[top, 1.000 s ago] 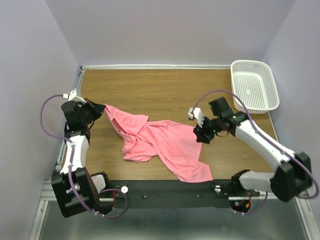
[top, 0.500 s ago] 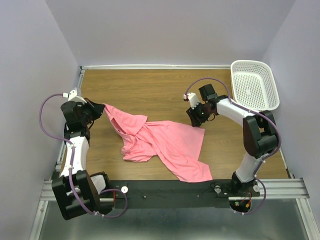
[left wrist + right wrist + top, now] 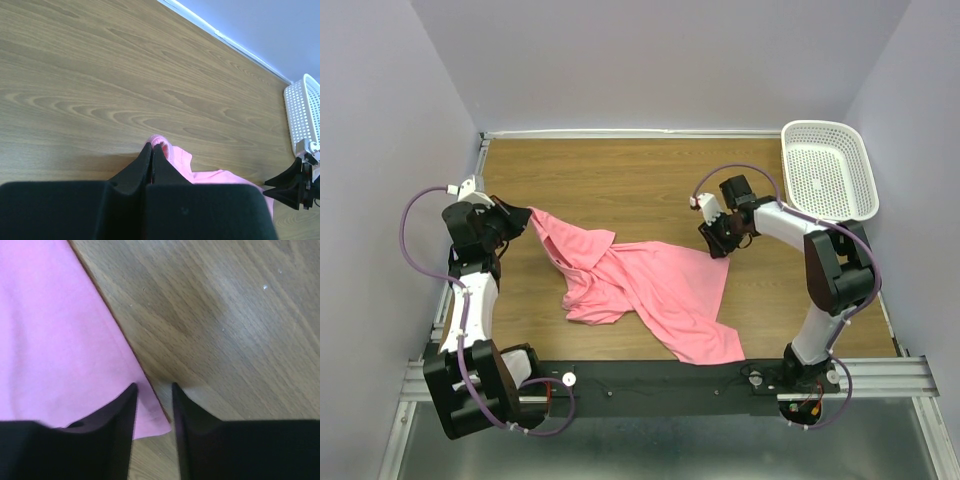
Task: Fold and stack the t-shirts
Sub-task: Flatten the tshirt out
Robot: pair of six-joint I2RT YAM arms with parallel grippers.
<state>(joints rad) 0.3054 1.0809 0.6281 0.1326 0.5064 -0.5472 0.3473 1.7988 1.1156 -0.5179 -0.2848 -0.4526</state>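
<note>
A salmon-pink t-shirt (image 3: 650, 285) lies crumpled and partly spread on the wooden table. My left gripper (image 3: 523, 216) is shut on its far-left corner; in the left wrist view the fingertips (image 3: 151, 148) pinch a fold of pink cloth (image 3: 177, 157). My right gripper (image 3: 718, 244) is open and sits low over the shirt's right corner. In the right wrist view its gap (image 3: 152, 387) straddles the edge of the pink cloth (image 3: 55, 340), one finger over the cloth and one over bare wood.
A white perforated basket (image 3: 830, 170) stands at the table's back right corner and shows in the left wrist view (image 3: 302, 112). The wooden table (image 3: 620, 180) is bounded by grey walls at the back and sides.
My right arm swung back from the shirt's middle right to its upper right corner, then shifted slightly. The left gripper and the shirt's left corner have not moved.
</note>
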